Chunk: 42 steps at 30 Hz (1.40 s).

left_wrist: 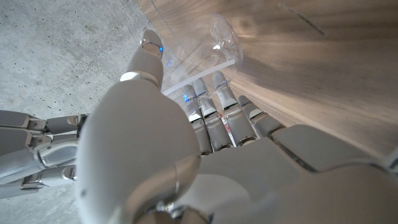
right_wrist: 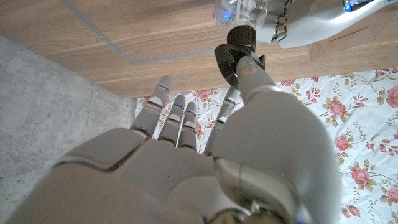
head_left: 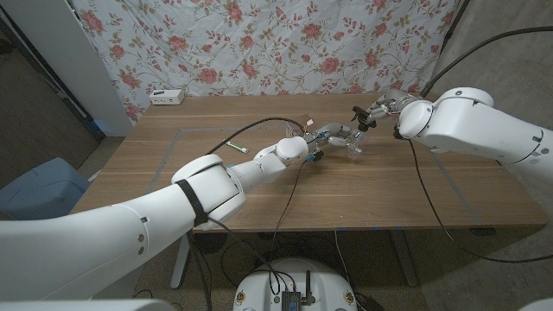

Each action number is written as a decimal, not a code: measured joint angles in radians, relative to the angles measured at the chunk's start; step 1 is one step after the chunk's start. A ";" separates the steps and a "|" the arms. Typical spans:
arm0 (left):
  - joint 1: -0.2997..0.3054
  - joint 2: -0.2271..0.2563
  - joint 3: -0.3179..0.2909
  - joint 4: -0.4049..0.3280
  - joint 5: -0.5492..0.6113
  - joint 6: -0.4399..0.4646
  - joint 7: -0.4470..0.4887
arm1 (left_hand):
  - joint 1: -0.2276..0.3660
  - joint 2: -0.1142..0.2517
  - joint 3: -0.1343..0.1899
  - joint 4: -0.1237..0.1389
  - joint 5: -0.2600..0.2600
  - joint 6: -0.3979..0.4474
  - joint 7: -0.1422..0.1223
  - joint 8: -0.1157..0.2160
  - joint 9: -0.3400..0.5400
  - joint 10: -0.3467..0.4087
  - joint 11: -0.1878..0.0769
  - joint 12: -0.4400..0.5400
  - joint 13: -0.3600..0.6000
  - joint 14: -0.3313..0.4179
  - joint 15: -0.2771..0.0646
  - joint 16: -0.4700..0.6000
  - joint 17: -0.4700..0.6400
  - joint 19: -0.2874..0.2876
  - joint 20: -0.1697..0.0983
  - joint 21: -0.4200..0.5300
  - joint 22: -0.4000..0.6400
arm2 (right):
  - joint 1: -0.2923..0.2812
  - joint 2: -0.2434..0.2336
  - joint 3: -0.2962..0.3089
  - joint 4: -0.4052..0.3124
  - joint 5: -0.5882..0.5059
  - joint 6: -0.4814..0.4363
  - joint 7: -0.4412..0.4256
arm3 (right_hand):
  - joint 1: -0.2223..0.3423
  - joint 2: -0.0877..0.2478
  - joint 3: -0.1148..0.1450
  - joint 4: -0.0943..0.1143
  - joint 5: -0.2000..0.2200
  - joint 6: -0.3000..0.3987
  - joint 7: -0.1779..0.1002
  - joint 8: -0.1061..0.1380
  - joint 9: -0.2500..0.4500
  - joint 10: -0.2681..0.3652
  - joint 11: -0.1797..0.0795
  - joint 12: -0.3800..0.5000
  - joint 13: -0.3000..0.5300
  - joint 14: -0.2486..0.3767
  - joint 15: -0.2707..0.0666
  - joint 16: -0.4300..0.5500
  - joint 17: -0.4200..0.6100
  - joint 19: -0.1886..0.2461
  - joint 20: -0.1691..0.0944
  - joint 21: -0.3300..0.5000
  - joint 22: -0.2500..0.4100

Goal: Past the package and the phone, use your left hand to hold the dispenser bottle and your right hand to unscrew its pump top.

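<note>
My left hand [head_left: 327,141] is wrapped around the clear bottle [head_left: 352,142] near the middle of the table [head_left: 389,190]. In the left wrist view my fingers [left_wrist: 211,106] curl along the see-through body of the bottle [left_wrist: 208,53], and the thumb lies across its other side. The bottle looks tilted or laid over rather than upright, though I cannot tell exactly how it sits.

My right hand [head_left: 378,111] is up at the bottle's top end. In the right wrist view my thumb [right_wrist: 245,65] presses against the black pump top [right_wrist: 239,38], which sits on the neck of the clear bottle [right_wrist: 239,12]. The other fingers [right_wrist: 171,109] of that hand are spread and hang clear of it. I cannot see a finger on the far side of the pump top, so I cannot say whether I am pinching it or only touching it.

I judge the bottle to be thin, light plastic, smooth and likely to slip or dent under a hard squeeze. I should hold the body firmly but gently so it does not spin. The pump top looks small and stiff, best taken at its collar between thumb and fingertip.

A white box [head_left: 167,97] sits at the far left edge of the table, and a small green-tipped stick [head_left: 238,148] lies nearer my left arm.
</note>
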 measured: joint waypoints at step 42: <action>-0.006 -0.015 0.012 0.004 -0.006 0.031 0.019 | 0.000 0.000 0.000 0.000 -0.006 0.000 0.000 -0.004 0.000 0.000 0.000 -0.001 0.007 0.002 0.002 0.000 0.002 0.004 -0.004 0.000 0.000 | -0.218 0.050 0.189 0.030 -0.233 0.134 0.155 | 0.137 0.026 0.017 0.008 -0.017 0.275 -0.018 0.100 -0.014 0.090 -0.100 0.015 0.000 0.034 -0.059 0.030 0.014 0.005 -0.041 0.005 0.000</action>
